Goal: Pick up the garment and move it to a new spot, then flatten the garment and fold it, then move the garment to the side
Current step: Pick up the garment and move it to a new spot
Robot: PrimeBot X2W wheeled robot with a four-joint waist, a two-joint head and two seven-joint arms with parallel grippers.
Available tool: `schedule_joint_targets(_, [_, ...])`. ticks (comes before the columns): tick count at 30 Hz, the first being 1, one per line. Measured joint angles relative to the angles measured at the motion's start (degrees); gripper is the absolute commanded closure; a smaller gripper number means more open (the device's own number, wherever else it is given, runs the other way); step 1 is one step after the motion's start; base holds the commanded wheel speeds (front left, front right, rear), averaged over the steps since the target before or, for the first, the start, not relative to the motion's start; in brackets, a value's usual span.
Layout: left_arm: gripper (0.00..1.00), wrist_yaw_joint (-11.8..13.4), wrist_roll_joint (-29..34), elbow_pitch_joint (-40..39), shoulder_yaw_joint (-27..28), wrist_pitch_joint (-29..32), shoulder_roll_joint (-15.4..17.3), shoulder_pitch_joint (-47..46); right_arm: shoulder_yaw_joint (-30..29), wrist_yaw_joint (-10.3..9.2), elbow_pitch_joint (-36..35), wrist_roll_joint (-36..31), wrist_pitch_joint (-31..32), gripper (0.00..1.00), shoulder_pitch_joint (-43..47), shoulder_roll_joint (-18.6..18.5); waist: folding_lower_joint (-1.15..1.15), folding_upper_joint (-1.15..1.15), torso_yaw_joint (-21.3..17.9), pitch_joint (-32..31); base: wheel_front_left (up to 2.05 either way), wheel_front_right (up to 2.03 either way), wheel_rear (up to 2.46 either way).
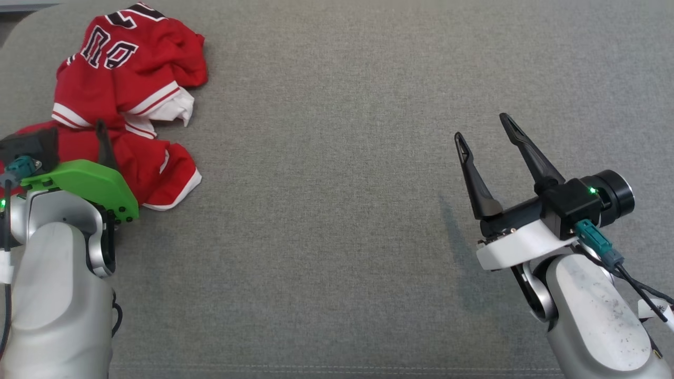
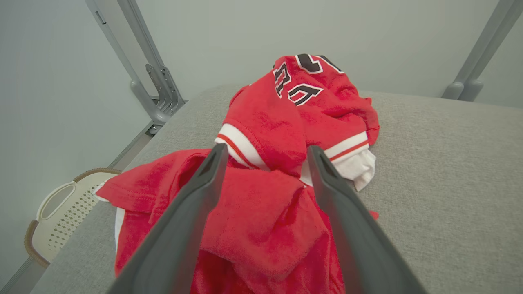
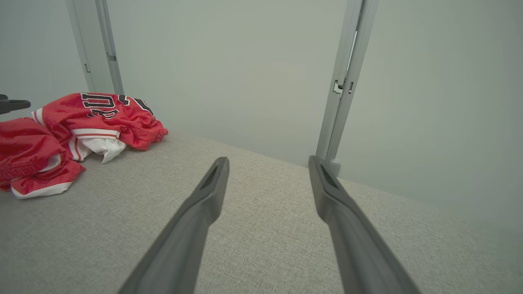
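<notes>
Now your left gripper (image 2: 265, 154) hangs wide-open and empty over the red jersey (image 1: 126, 79) at the grey surface's (image 1: 337, 237) corner; your right gripper (image 1: 482, 126), equally spread and empty, hovers over bare fabric well right of it.

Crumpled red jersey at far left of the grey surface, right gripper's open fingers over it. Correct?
No. The left gripper has its open fingers over the jersey, per the left wrist view; the right gripper hangs open over bare surface.
</notes>
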Motion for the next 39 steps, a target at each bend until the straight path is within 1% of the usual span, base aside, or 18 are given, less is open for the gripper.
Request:
schedule_joint_targets(3, [0.00,0.35,1.18,1.90,0.37,0.22,0.69,-1.10,-0.36,-0.01,-0.07,0.00,0.00,0.00,-0.87,-0.07,0.00,0.00,-0.93,1.92,0.00,0.00,0.00])
schedule_joint_targets(10, [0.00,0.82,3.74,5.69,0.07,0.14,0.76,-3.74,-0.78,-0.04,0.03,0.01,0.00,0.00,-2.01,0.00,0.00,0.00,-1.89,5.13,0.00,0.00,0.00])
schedule_joint_targets(15, [0.00,0.87,5.17,7.78,-0.14,0.16,0.90,-4.58,-0.80,-0.05,0.19,0.12,0.00,0.00,-2.41,0.14,0.00,0.00,-1.54,5.80,0.00,0.00,0.00])
schedule_joint_targets(22, [0.00,1.36,5.69,12.06,1.47,1.72,1.64,-5.15,0.04,0.03,0.81,0.44,0.00,0.00,-2.49,0.54,0.00,0.00,-1.33,6.09,0.00,0.00,0.00])
schedule_joint_targets(29, [0.00,1.38,5.03,15.03,3.72,4.24,0.32,-6.36,0.45,0.26,1.47,0.48,0.00,0.00,-2.59,0.71,0.00,0.00,-1.47,6.37,0.00,0.00,0.00])
schedule_joint_targets(30, [0.03,1.38,5.01,15.35,4.07,4.45,0.12,-6.53,0.48,0.26,1.56,0.51,0.00,0.00,-2.65,0.75,0.00,0.00,-1.52,6.40,0.00,0.00,0.00])
schedule_joint_targets(31, [0.49,1.47,4.99,15.69,4.39,4.46,0.02,-6.67,0.51,0.26,1.60,0.53,0.00,0.00,-2.72,0.85,0.00,0.00,-1.56,6.43,0.00,0.00,0.00])
schedule_joint_targets(32, [0.65,1.54,4.99,16.14,4.56,4.59,0.00,-6.86,0.53,0.26,1.63,0.53,0.00,0.00,-2.79,0.96,0.00,0.00,-1.61,6.45,0.00,0.00,0.00])
schedule_joint_targets(33, [1.00,1.54,4.98,16.46,4.69,4.82,-0.03,-7.03,0.57,0.26,1.66,0.53,0.00,0.00,-2.90,1.09,0.00,0.00,-1.67,6.47,0.00,0.00,0.00])
schedule_joint_targets(39, [1.00,1.54,4.05,17.31,5.93,4.30,-0.51,-7.36,0.57,0.26,1.89,0.55,0.00,0.00,-3.65,1.27,0.00,0.00,-1.93,6.26,0.00,0.00,0.00])
